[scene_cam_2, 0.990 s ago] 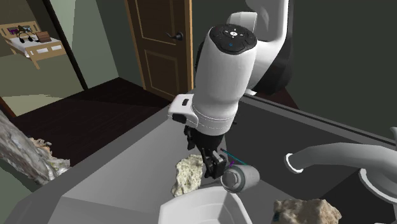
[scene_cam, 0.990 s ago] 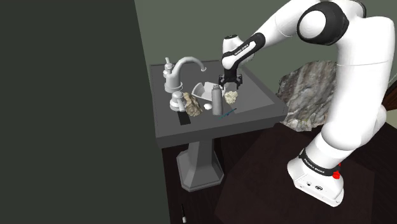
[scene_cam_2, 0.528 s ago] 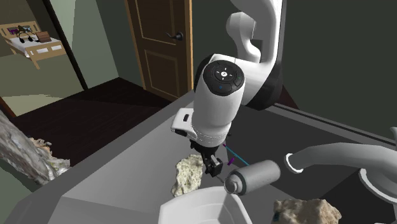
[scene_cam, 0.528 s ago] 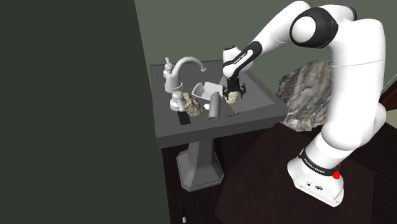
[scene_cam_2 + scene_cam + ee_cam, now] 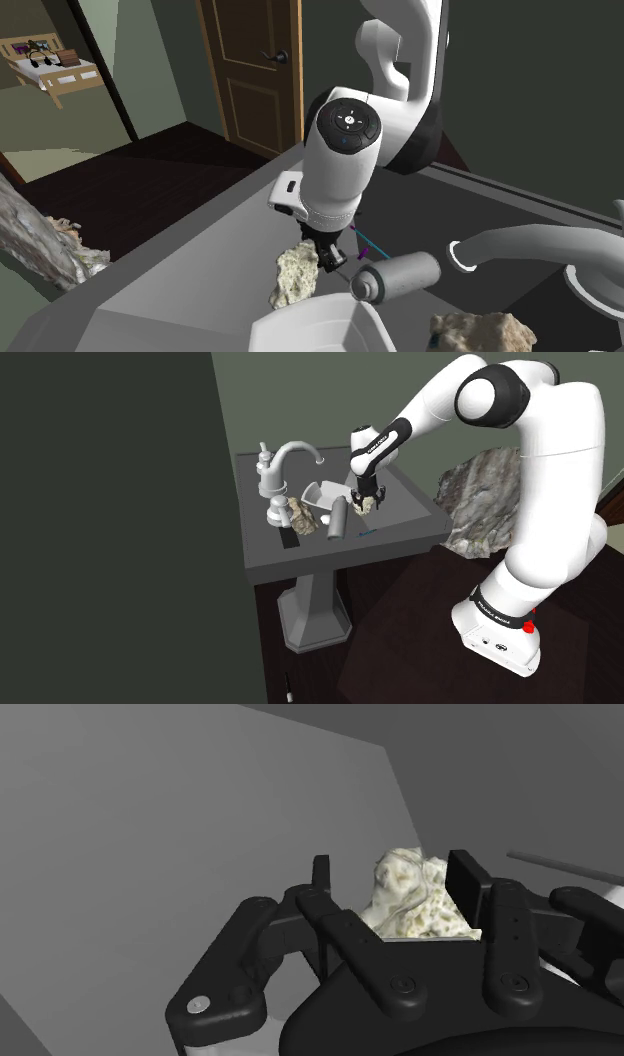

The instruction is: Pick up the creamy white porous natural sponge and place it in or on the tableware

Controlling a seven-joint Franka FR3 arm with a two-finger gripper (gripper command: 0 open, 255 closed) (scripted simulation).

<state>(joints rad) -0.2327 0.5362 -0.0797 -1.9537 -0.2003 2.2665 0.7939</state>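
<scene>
Sponge (image 5: 415, 899) rests on grey sink top (image 5: 415, 507), near white dish (image 5: 310, 325). Gripper (image 5: 392, 872) spread, fingers straddling sponge, not yet clamped. We close slowly, keep grip centred, avoid grey cylinder (image 5: 395, 277), lift straight.

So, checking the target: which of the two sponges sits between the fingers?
The paler, creamy white sponge sits between the open fingers of the gripper. The browner sponge lies apart, beside the faucet.
</scene>
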